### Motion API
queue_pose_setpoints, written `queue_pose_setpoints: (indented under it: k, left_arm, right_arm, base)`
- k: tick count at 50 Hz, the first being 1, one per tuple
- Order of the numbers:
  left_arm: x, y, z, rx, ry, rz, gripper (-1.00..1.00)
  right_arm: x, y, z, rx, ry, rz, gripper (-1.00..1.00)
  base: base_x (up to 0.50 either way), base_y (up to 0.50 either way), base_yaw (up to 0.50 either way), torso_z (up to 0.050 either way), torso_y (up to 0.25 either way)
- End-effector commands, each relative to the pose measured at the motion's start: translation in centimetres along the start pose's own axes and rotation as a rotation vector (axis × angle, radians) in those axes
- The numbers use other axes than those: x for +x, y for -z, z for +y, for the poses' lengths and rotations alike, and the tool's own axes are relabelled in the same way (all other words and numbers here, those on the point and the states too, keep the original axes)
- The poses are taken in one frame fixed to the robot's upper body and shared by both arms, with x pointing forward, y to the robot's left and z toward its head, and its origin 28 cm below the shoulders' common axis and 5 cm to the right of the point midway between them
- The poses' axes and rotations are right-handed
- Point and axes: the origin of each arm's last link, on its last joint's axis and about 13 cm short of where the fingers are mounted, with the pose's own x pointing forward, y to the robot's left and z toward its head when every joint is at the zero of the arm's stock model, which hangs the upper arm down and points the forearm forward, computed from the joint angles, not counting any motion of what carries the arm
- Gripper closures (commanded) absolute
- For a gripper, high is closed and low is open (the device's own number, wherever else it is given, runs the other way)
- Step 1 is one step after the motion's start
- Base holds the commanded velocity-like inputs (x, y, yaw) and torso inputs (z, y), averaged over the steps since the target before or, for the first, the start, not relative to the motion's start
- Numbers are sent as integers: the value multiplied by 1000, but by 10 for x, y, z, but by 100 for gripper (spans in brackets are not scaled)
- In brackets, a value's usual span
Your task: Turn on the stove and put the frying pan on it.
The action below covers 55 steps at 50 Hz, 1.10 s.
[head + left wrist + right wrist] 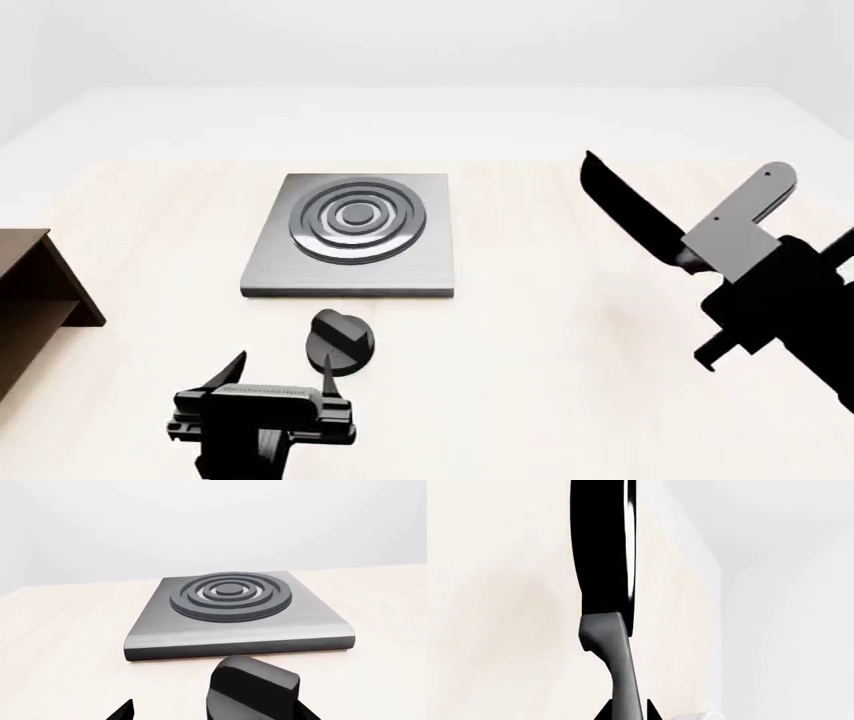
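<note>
The stove is a flat grey slab with dark burner rings, lying on the pale table; it also shows in the left wrist view. A small black knob sits on the table just in front of it. My left gripper is open and low over the table, with the knob between its fingertips, close to one of them. My right gripper is shut on the grey handle of the frying pan. It holds the pan in the air, right of the stove, turned on its edge.
A brown box stands at the table's left edge. Part of a white bowl shows beside my right gripper in the right wrist view. The table's far edge runs behind the stove.
</note>
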Motion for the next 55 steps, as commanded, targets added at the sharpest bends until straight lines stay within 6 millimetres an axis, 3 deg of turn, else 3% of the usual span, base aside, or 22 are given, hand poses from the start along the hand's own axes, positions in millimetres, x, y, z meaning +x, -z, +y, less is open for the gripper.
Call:
queue_pose_setpoints:
  k: [1,16,41,55]
  left_arm:
    - [2,0,0,-17,15,-5,-100]
    - [2,3,2,-25,5,1,-100]
    - [2,5,3,-26,1,6,-100]
    - [2,6,3,-28,0,6,-100]
  right_arm:
    - [6,-35,-20,-10,165,-107,100]
    - [31,-84,-19,-40,197,-212,100]
    - [60,-132,-9,-80,279,-298,100]
    - [73,-163,9,-147,299,-369,100]
  base:
    - [0,0,0,0,10]
    - [0,0,0,0,1]
    - [0,0,0,1,2]
    - [0,0,0,1,1]
